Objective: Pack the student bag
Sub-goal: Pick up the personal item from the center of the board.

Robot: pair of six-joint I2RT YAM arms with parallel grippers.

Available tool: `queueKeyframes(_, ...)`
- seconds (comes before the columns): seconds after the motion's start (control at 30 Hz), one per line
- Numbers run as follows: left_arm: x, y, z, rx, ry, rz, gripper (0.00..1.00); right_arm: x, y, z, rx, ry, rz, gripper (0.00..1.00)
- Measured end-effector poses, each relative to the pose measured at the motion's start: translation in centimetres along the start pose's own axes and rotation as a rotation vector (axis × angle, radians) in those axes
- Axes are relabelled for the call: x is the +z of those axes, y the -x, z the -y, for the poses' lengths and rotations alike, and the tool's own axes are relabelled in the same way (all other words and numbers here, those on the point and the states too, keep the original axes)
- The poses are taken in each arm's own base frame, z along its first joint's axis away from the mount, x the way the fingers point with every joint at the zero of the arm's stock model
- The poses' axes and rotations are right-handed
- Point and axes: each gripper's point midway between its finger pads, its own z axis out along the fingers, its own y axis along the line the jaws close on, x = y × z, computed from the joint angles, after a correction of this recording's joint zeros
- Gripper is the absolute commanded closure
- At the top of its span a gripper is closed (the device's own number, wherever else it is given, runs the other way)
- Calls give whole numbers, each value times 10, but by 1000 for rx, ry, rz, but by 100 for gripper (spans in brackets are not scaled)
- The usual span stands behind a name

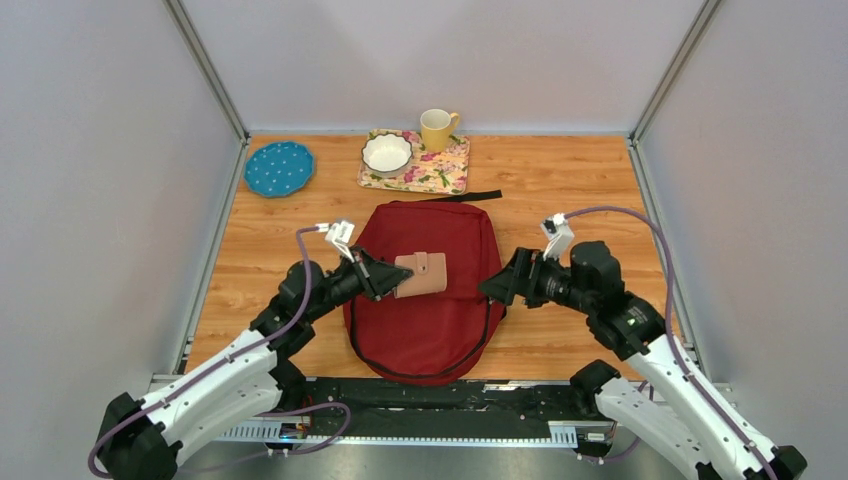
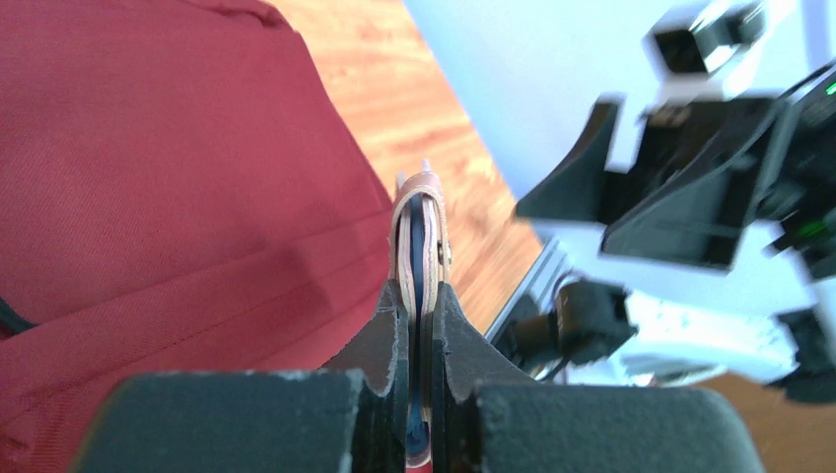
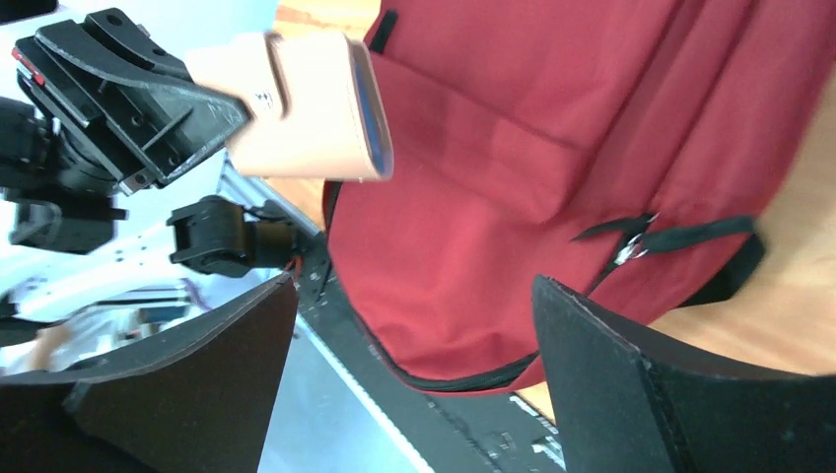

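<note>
The dark red student bag (image 1: 430, 315) lies flat in the middle of the table, its zipper closed along the near edge (image 3: 463, 379). My left gripper (image 1: 393, 278) is shut on a tan wallet (image 1: 423, 275) and holds it above the bag's middle. The wallet shows edge-on between the jaws in the left wrist view (image 2: 422, 222) and as a tan block in the right wrist view (image 3: 315, 103). My right gripper (image 1: 492, 287) is open and empty at the bag's right edge, near a black zipper pull (image 3: 631, 246).
A floral placemat (image 1: 440, 172) at the back holds a white bowl (image 1: 387, 153), with a yellow mug (image 1: 436, 128) at its far edge. A blue dotted plate (image 1: 279, 168) sits at the back left. A black strap (image 1: 470, 196) pokes out behind the bag.
</note>
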Motion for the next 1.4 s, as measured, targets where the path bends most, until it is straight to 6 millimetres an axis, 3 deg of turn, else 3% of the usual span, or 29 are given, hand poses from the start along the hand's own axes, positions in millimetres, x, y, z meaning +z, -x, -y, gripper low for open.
queueKeyframes(0.17,-3,8,-11,-150,-18,167,100,24,-38,-3,182,87,-47,7)
queueKeyframes(0.27,1,15,-4,-224,-66,208,100,32,-47,-18,238,143,-50,7)
queueKeyframes(0.43,6,30,28,-285,-207,267,100,42,-29,-52,297,262,26,7)
queueKeyframes(0.63,3,38,54,-311,-319,308,100,58,-15,-58,384,307,90,9)
queueKeyframes(0.97,-3,41,56,-342,-350,354,100,56,14,-75,391,390,204,28)
queueKeyframes(1.17,0,41,54,-355,-344,355,100,64,17,-78,410,414,204,49)
queueKeyframes(1.4,-2,36,49,-373,-342,357,100,65,20,-90,413,476,199,60)
